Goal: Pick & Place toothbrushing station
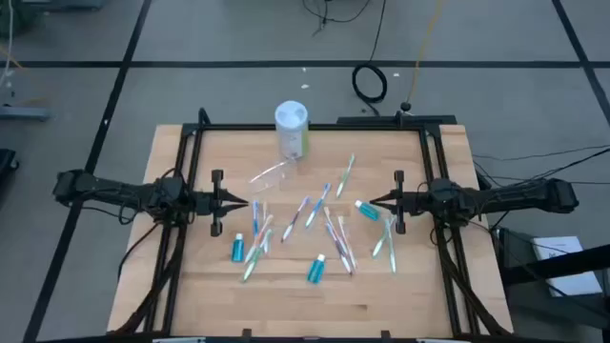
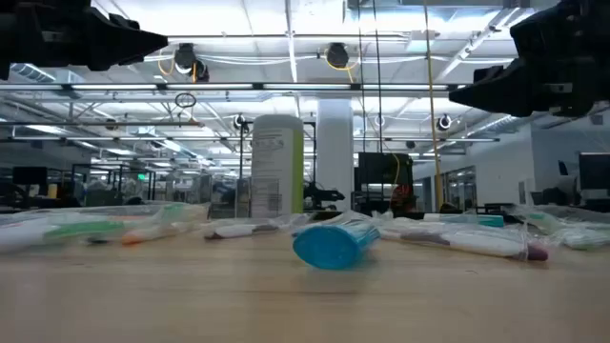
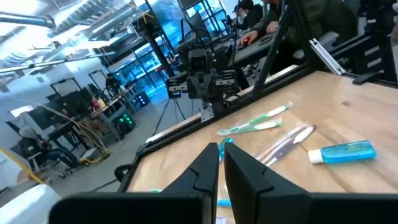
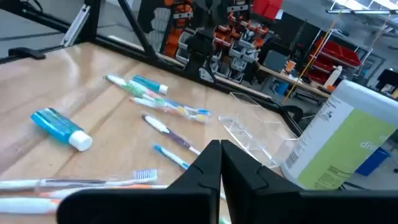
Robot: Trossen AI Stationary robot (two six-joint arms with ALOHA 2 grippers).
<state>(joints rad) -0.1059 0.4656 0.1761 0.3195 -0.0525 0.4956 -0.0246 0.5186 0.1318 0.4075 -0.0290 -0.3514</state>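
While both hands hover empty with fingers pressed together, the left hand and right hand flank the toothbrushes scattered on the counter; the clear cup lies tipped beside the canister.

Clear cup lies tipped beside scattered pastel toothbrushes and teal toothpaste tubes.

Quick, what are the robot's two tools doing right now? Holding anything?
Left tool: closed, holding nothing, hanging above the table's left side.
Right tool: closed, holding nothing, hanging above the table's right side.
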